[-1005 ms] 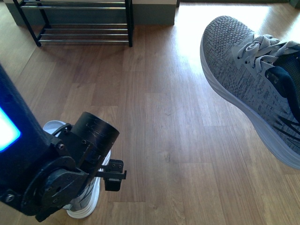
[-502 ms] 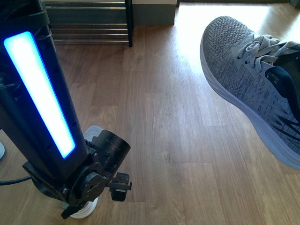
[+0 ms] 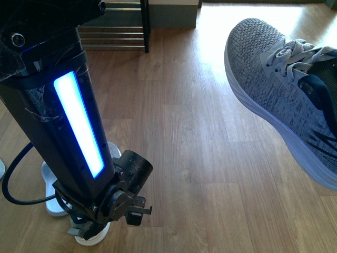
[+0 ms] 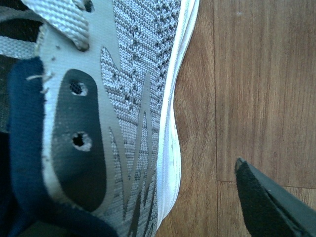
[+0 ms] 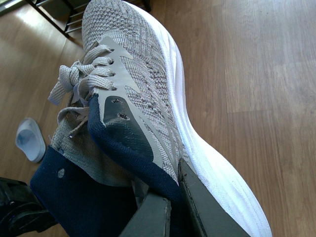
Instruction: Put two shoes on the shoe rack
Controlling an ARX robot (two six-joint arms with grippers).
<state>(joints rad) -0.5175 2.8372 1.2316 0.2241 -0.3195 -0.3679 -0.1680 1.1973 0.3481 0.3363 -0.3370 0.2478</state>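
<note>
The right end effector (image 5: 175,210) is clenched on the navy collar of the raised sneaker (image 3: 279,89). It holds the shoe in the air, well apart from the shoe rack (image 3: 118,34) and off to that rack's right side. The grip is a thin pinch on soft padded lining at the heel end, with the whole length of the shoe hanging beyond it. During the carry to the shoe rack the shoe may swing or pivot in that pinch, or the fabric may slide out. A drooping toe could also strike the rack's black frame or catch between its thin bars instead of settling flat.

The second sneaker (image 4: 138,98) lies on the floor (image 3: 184,132), far from the shoe rack and close under the left arm (image 3: 73,132). The left end effector (image 3: 134,211) hangs right over it. Only one finger (image 4: 269,205) shows in the wrist view, clear of the white sole on its outer side, so I cannot tell whether the end effector is spread or closing. If it closes from there it may take the sole edge and side wall, not the collar, and the shoe could squirt out or tip.

The left arm also hides much of the shoe rack from the front camera, so the right arm's approach risks misjudging the shelf or crowding the left arm. A pale blue slide (image 5: 29,140) lies on the floor near this work and could be knocked.
</note>
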